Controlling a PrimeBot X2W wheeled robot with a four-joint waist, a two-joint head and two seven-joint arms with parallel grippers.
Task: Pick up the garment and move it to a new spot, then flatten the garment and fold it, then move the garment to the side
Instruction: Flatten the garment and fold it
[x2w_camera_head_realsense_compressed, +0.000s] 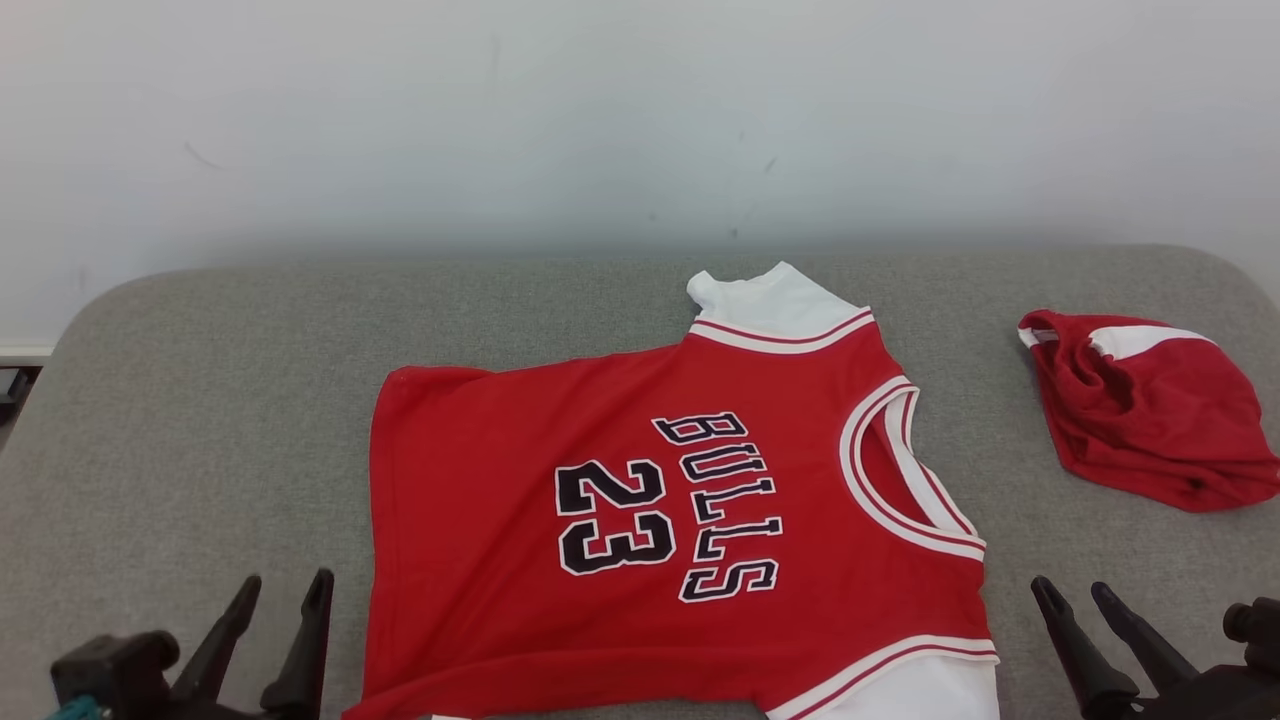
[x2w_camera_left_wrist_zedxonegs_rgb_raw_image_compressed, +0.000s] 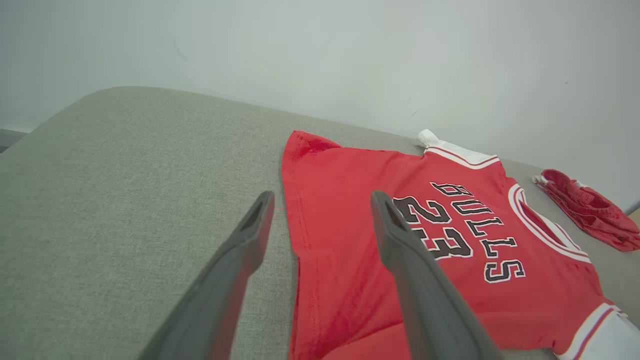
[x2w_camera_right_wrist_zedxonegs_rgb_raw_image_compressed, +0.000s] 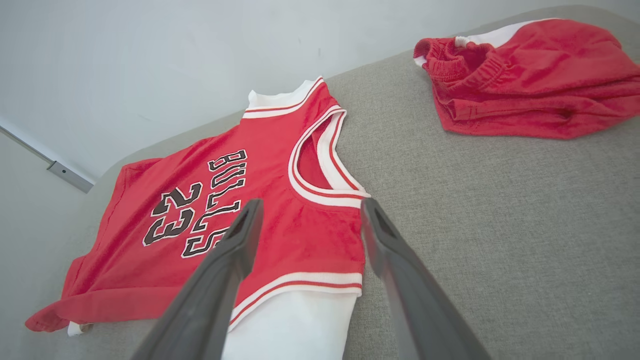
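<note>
Both end effectors stand spread and empty at the near edge of the grey cushioned surface (x2w_camera_head_realsense_compressed: 200, 380), the left end effector (x2w_camera_head_realsense_compressed: 286, 580) just off the hem corner of the red Bulls 23 jersey (x2w_camera_head_realsense_compressed: 680, 500), the right end effector (x2w_camera_head_realsense_compressed: 1070, 588) beside its near shoulder. The jersey lies flat mid-surface, neck towards the right edge, where crumpled red shorts (x2w_camera_head_realsense_compressed: 1150, 410) sit apart. Folding looks next: pinch both near corners together, lift evenly, and lay them onto the far side.
</note>
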